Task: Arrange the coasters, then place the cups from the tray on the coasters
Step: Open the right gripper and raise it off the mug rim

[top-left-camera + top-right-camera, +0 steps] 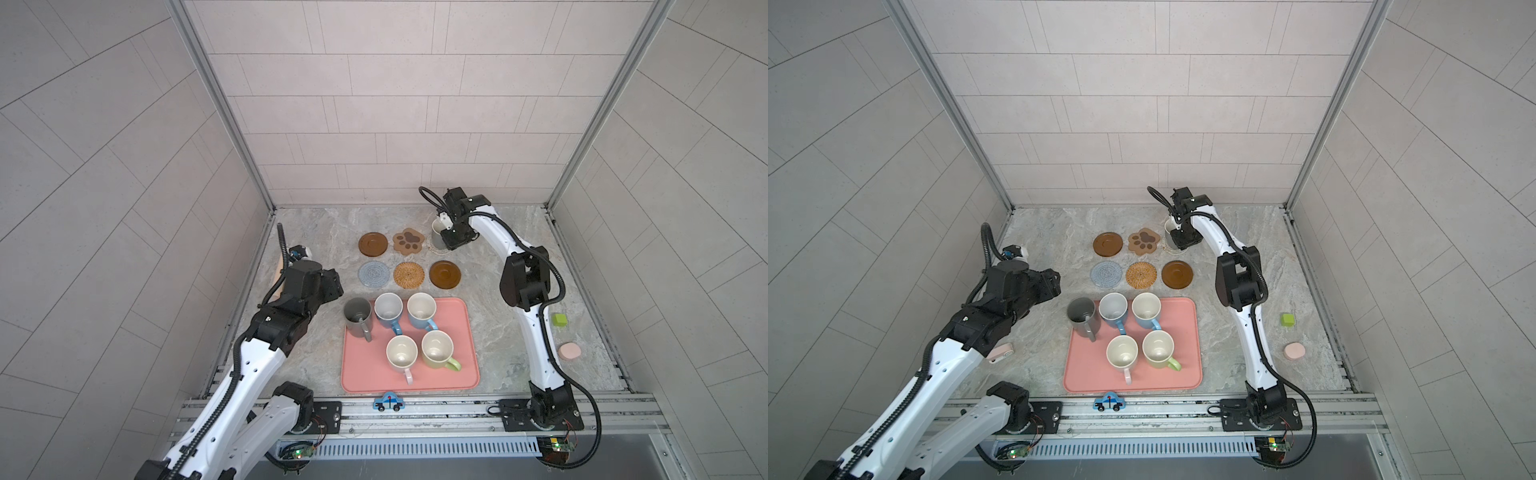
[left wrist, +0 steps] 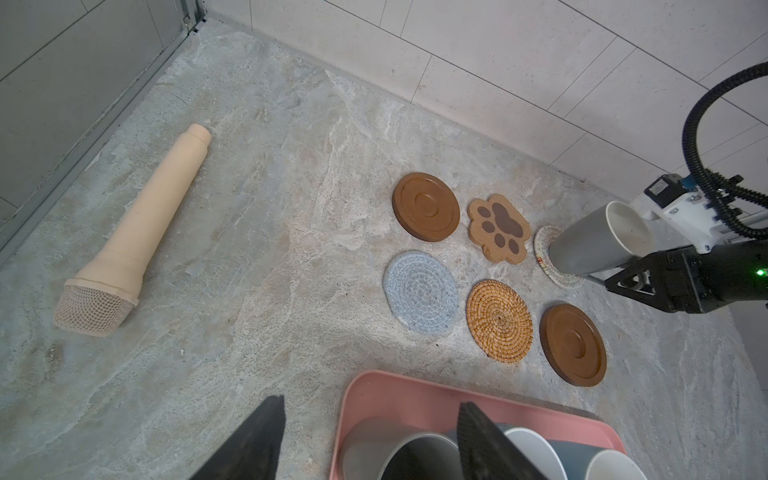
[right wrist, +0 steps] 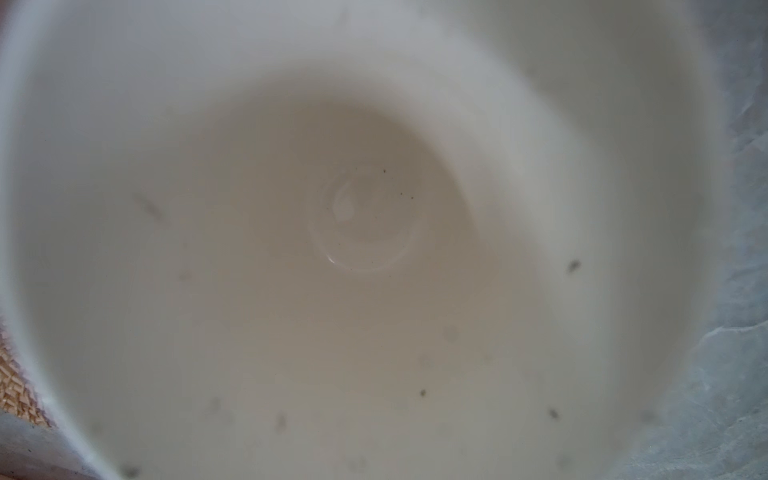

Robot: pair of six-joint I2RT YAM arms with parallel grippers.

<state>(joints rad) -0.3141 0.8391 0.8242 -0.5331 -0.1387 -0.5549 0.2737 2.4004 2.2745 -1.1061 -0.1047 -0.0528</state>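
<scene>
Six coasters lie in two rows: a brown disc [image 1: 373,244], the paw print [image 1: 409,240] and a cream woven one [image 2: 547,266] behind, then grey-blue [image 1: 374,273], rattan [image 1: 409,274] and a second brown disc [image 1: 444,274]. A short grey cup [image 1: 437,232] stands on the cream coaster. My right gripper [image 1: 452,240] is against its right side, and its jaws are hidden. The pink tray [image 1: 461,374] holds a dark grey cup [image 1: 357,316], two blue cups [image 1: 388,309] [image 1: 421,309], a pink cup [image 1: 401,353] and a yellow-green cup [image 1: 437,350]. My left gripper [image 2: 370,440] hangs open in the air behind and to the left of the dark grey cup.
A beige toy microphone [image 2: 137,232] lies by the left wall. A green cube [image 1: 560,320] and a pink round disc [image 1: 569,351] sit at the right. A blue toy car [image 1: 388,402] rests on the front rail. A small pink gadget [image 1: 1000,353] lies under my left arm.
</scene>
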